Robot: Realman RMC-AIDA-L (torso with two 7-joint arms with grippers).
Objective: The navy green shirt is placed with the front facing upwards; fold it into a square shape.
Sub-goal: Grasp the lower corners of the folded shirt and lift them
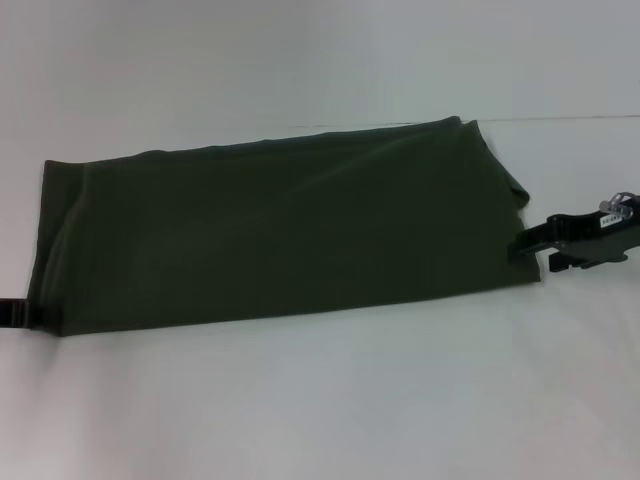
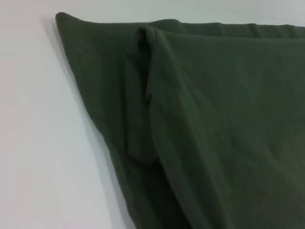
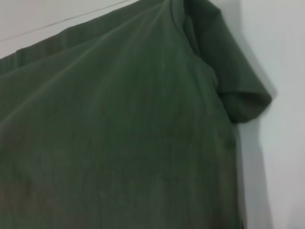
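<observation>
Head view: the navy green shirt (image 1: pixel 285 230) lies flat on the white table (image 1: pixel 330 400), folded into one long band running roughly 9 o'clock to 3 o'clock, with the 3 o'clock end sitting slightly higher toward 1 o'clock. The upper surface is plain olive cloth; no lettering shows. Soft creases run along the band.

Right gripper (image 1: pixel 522 246): at the 3 o'clock end of the band, black fingers pointing toward 9 o'clock, tips at the near corner of the shirt's edge. The tips sit at the cloth; they are open and do not pinch it.

Left gripper (image 1: pixel 20 313): only a dark sliver shows at the frame's 9 o'clock edge, right against the shirt's near corner at that end. Opening and hold cannot be told.

Left wrist view: the shirt (image 2: pixel 200 124) fills most of the frame, with a folded-under layer forming a ridge and pocket near its edge, and bare table (image 2: pixel 43 143) beside it. No fingers visible.

Right wrist view: the shirt (image 3: pixel 119 133) shows a sleeve (image 3: pixel 238 90) folded in at its end, its hem jutting out over the table (image 3: pixel 281 157). No fingers visible.
</observation>
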